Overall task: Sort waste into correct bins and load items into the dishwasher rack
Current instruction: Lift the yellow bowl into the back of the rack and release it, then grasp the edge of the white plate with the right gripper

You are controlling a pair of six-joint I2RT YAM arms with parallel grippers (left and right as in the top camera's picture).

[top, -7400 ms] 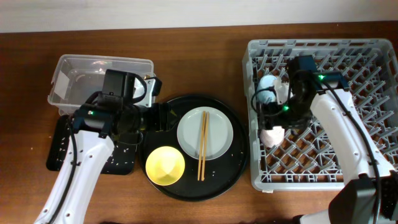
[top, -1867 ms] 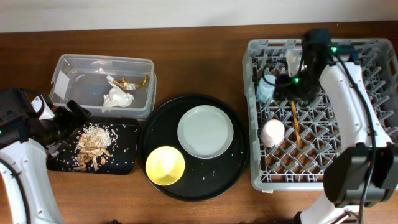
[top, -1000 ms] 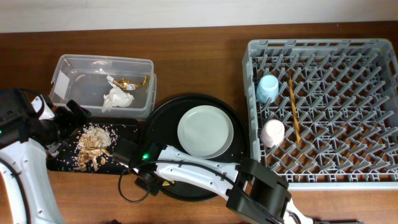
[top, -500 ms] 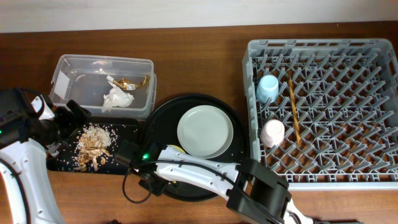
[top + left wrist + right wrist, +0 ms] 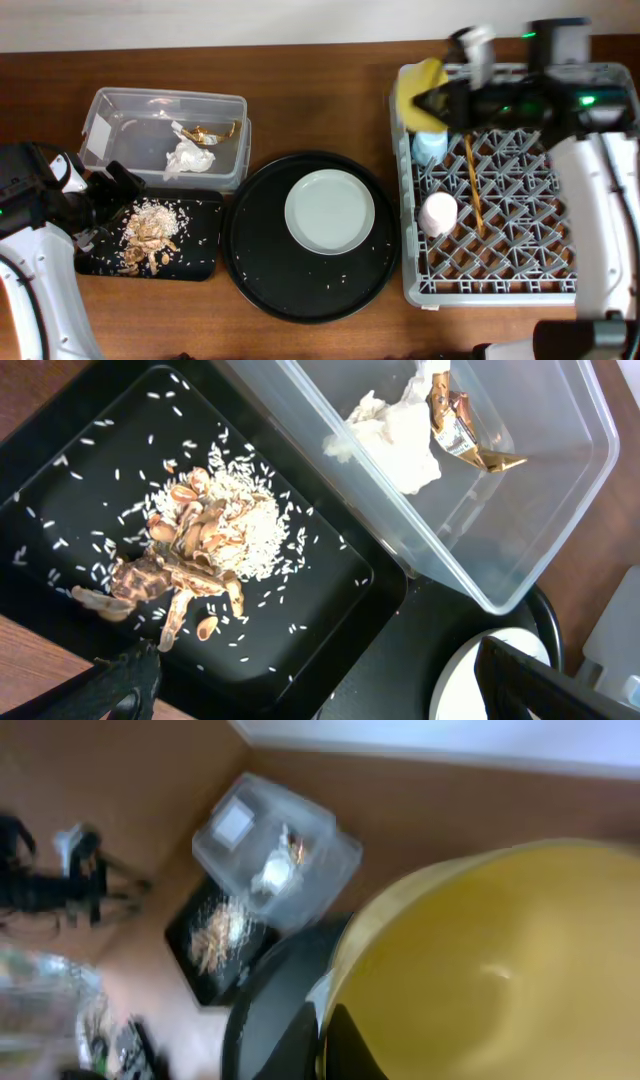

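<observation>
My right gripper (image 5: 432, 100) is shut on the rim of the yellow bowl (image 5: 418, 92), which hangs tilted above the far-left corner of the grey dishwasher rack (image 5: 412, 262). In the right wrist view the bowl (image 5: 500, 970) fills the right half of the frame, with the fingers (image 5: 345, 1045) pinching its edge. A light-blue cup (image 5: 431, 146), a pink cup (image 5: 438, 212) and chopsticks (image 5: 472, 185) lie in the rack. The pale plate (image 5: 330, 212) rests on the round tray. The napkin (image 5: 395, 435) and foil wrapper (image 5: 460, 430) lie in the clear tub (image 5: 500, 600). Food scraps (image 5: 200, 550) lie in the black tray (image 5: 60, 480). My left gripper (image 5: 330, 695) hangs open above that tray.
The big round black tray (image 5: 310, 290) sits between the bins and the rack, with rice grains scattered on it. The clear tub (image 5: 120, 105) stands behind the shallow black tray (image 5: 200, 265) at the table's left. My left arm (image 5: 40, 250) fills the left edge.
The right arm has swung from the round tray's front-left up and across to the rack's far-left corner, carrying the yellow bowl off the tray. The left arm has moved to the left.
</observation>
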